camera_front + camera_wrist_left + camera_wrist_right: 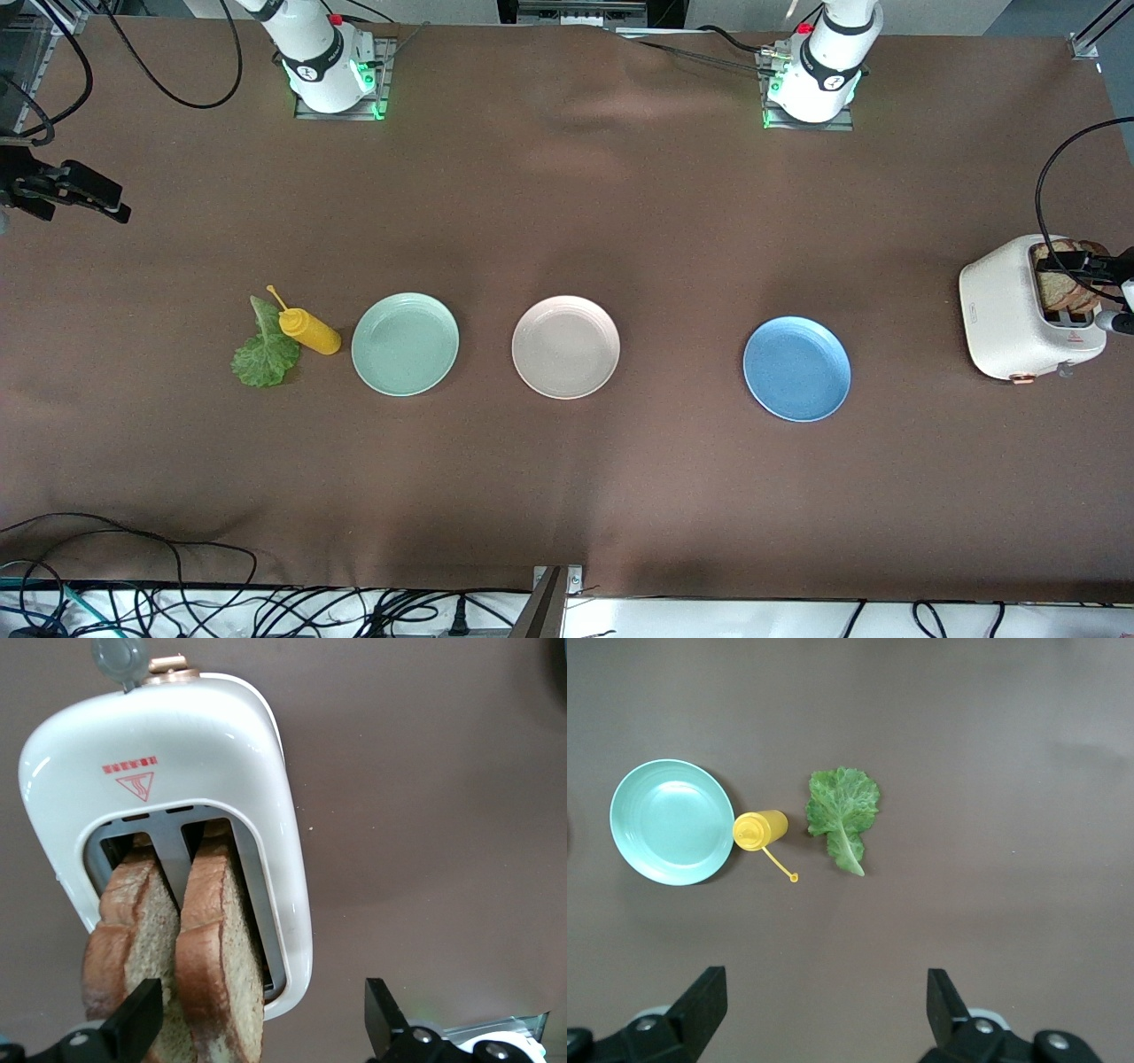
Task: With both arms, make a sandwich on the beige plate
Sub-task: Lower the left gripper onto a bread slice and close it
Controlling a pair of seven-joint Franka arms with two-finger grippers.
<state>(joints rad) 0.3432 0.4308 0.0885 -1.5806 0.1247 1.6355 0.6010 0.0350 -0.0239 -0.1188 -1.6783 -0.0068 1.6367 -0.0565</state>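
The beige plate (565, 346) sits bare at the middle of the table. Two toast slices (217, 939) stand upright in the white toaster (1005, 310) at the left arm's end. My left gripper (263, 1001) hovers open just above the toaster. One of its fingers (133, 1019) is by the outer slice, the other is past the toaster's side, and neither touches bread. A green lettuce leaf (843, 811) lies flat on the cloth toward the right arm's end. My right gripper (824, 992) hangs open high over the cloth near the leaf, holding nothing.
A yellow squeeze bottle (310, 330) stands upright between the lettuce (264, 354) and a mint-green plate (405, 344). A blue plate (796, 369) lies between the beige plate and the toaster. Cables run along the table edge nearest the front camera.
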